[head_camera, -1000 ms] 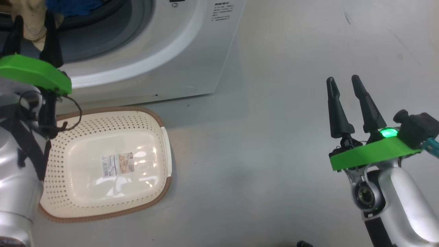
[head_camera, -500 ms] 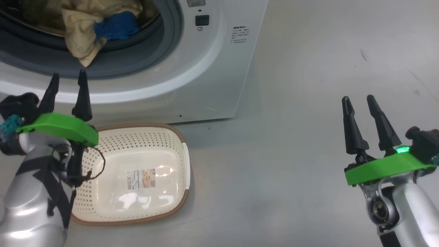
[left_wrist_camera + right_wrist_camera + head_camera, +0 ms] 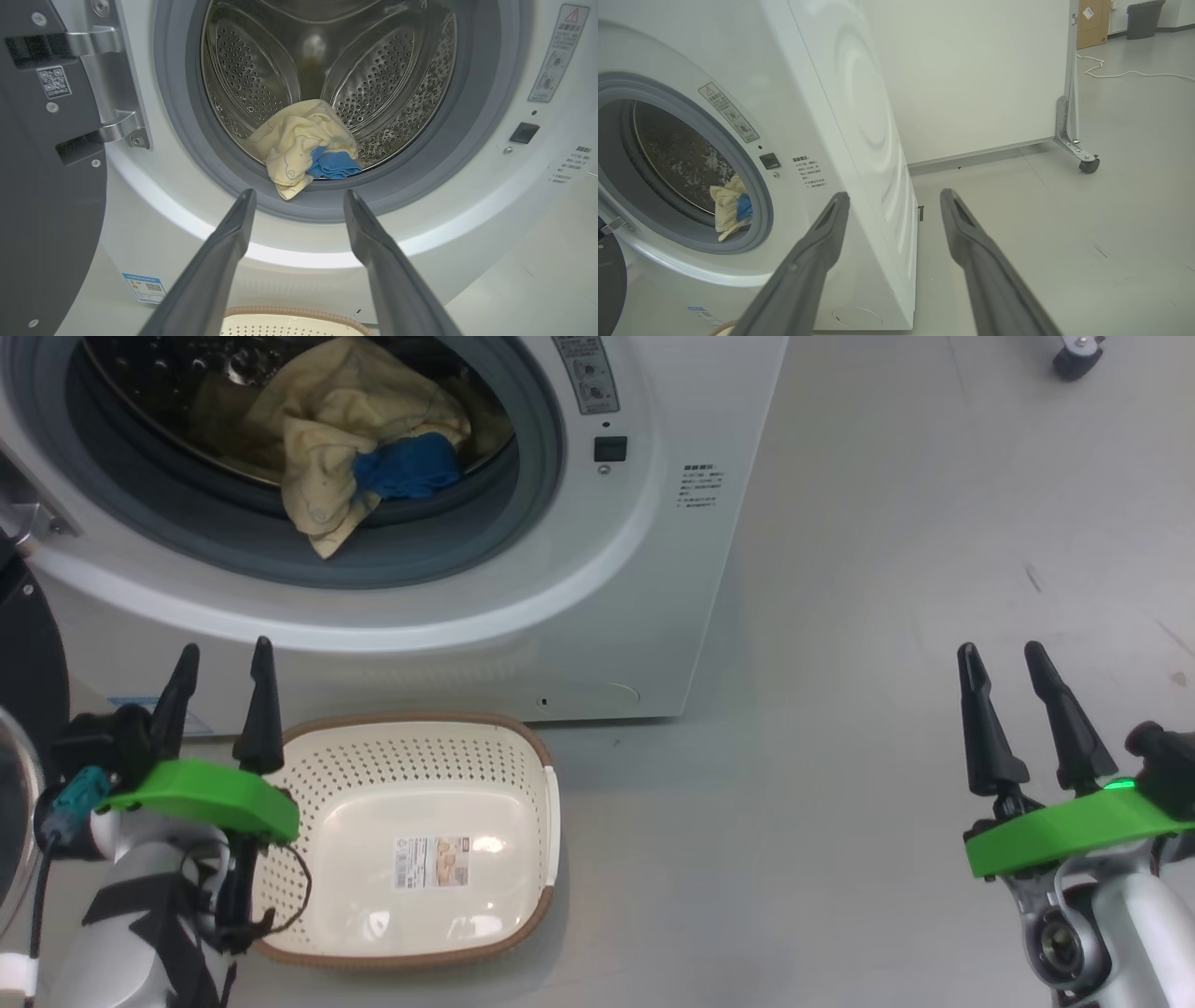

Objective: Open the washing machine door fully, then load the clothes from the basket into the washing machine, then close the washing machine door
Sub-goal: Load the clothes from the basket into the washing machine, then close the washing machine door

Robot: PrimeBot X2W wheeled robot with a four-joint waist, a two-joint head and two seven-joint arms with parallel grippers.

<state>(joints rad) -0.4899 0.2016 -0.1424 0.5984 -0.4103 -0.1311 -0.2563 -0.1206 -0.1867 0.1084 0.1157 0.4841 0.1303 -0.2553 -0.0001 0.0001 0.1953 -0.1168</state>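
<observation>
Left gripper [image 3: 226,649]: fingers spread wide, nothing held; positioned above the left edge of the basket [image 3: 425,720] and pointed toward the washing machine [image 3: 607,616].
Right gripper [image 3: 1001,649]: fingers likewise spread wide, nothing held; positioned over the floor [image 3: 840,728], well to the right of the machine.
Basket: set on the floor just before the machine's front; a label sticker [image 3: 431,861] is seen on its bottom.
Clothes [image 3: 345,439]: pale yellow with a blue patch, heaped at the drum's [image 3: 373,79] front lip, one corner draped over the grey gasket [image 3: 527,513].
Washing machine door [image 3: 46,210]: swung open at the left, hinges [image 3: 117,133] exposed.
</observation>
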